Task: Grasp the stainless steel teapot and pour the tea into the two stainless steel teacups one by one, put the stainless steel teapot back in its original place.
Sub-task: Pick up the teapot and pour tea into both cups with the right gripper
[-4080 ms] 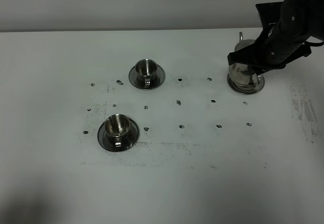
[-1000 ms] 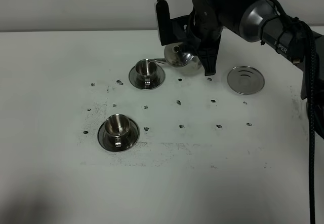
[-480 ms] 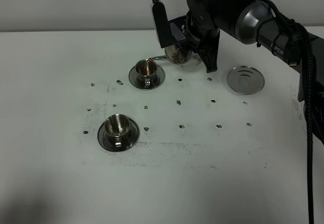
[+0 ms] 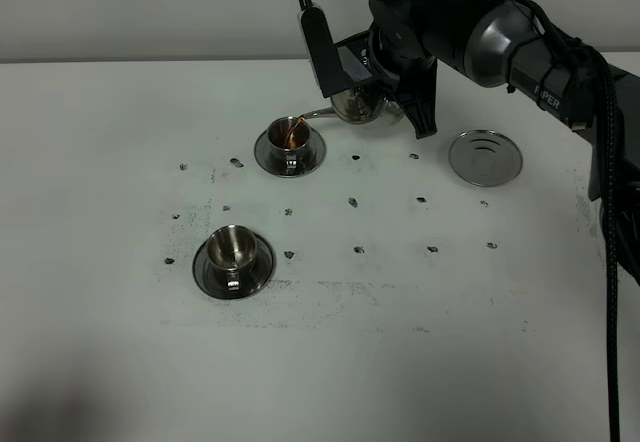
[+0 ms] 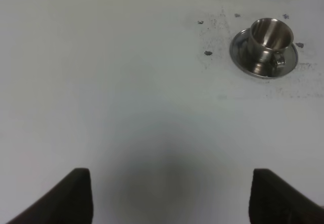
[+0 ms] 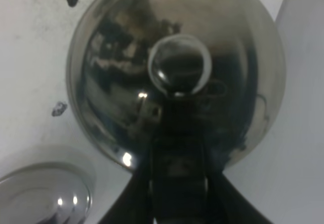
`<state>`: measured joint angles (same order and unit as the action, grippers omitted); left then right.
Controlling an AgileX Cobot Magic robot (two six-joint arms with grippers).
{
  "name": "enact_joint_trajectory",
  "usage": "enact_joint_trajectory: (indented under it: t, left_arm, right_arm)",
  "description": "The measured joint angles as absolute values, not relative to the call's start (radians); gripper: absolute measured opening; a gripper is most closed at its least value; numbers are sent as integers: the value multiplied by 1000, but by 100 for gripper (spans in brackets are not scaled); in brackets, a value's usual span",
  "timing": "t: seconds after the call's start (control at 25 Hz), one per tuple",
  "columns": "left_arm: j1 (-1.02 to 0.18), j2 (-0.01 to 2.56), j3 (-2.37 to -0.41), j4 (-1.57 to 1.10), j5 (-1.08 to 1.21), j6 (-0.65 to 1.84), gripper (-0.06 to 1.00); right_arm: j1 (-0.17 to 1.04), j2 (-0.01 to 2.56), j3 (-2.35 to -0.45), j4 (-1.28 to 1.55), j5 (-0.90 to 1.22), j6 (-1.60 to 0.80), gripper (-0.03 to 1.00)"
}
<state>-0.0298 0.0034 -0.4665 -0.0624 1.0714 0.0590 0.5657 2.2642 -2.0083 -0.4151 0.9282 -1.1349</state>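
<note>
My right gripper [image 4: 392,97] is shut on the loop handle of the steel teapot [image 4: 357,107] and holds it tilted in the air. The thin spout [image 4: 316,114] reaches over the far teacup [image 4: 289,135]. Reddish-brown tea [image 4: 293,138] runs into that cup. The near teacup [image 4: 233,246] stands on its saucer and looks empty; it also shows in the left wrist view [image 5: 271,34]. The round steel tray [image 4: 485,156] lies bare to the right. The right wrist view shows the teapot's lid [image 6: 179,64] and the gripper [image 6: 177,183] on the handle. My left gripper [image 5: 169,198] is open over bare table.
The white table [image 4: 100,342] bears several small dark marks between the cups and the tray. The right arm's black cable [image 4: 608,162] hangs down at the right edge. The tray's rim also shows in the right wrist view [image 6: 45,198].
The teapot has left the tray and moved left to the far cup. In the last second it tipped further, and tea now shows in that cup.
</note>
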Motion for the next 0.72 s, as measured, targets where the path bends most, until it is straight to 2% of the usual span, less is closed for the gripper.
enact_joint_trajectory:
  t: [0.72]
  left_arm:
    - [-30, 3, -467, -62, 1071, 59, 63]
  right_arm:
    - [593, 2295, -2008, -486, 921, -1137, 20]
